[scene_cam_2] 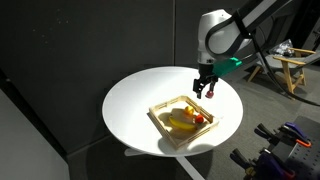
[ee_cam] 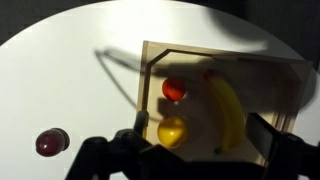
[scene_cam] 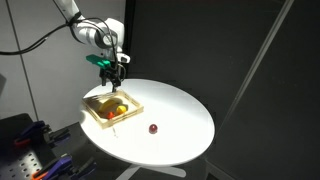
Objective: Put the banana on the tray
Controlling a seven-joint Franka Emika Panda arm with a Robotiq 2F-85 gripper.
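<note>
The banana (ee_cam: 226, 112) is curved and yellow and lies inside the tray (ee_cam: 255, 60), a shallow square with a light wooden rim, on the round white table. It shows in both exterior views (scene_cam: 114, 103) (scene_cam_2: 181, 121), as does the tray (scene_cam: 134, 103) (scene_cam_2: 162, 120). My gripper (scene_cam: 116, 73) (scene_cam_2: 204, 91) hangs above the tray's far edge, open and empty. In the wrist view its fingers (ee_cam: 203, 138) stand wide apart over the tray, with the banana between them and lower down.
A small round yellow piece (ee_cam: 172, 131) and a small red piece (ee_cam: 175, 89) lie in the tray beside the banana. A dark red round fruit (ee_cam: 51, 142) (scene_cam: 153, 128) sits on the white table (scene_cam: 180, 115) outside the tray. Dark panels stand behind.
</note>
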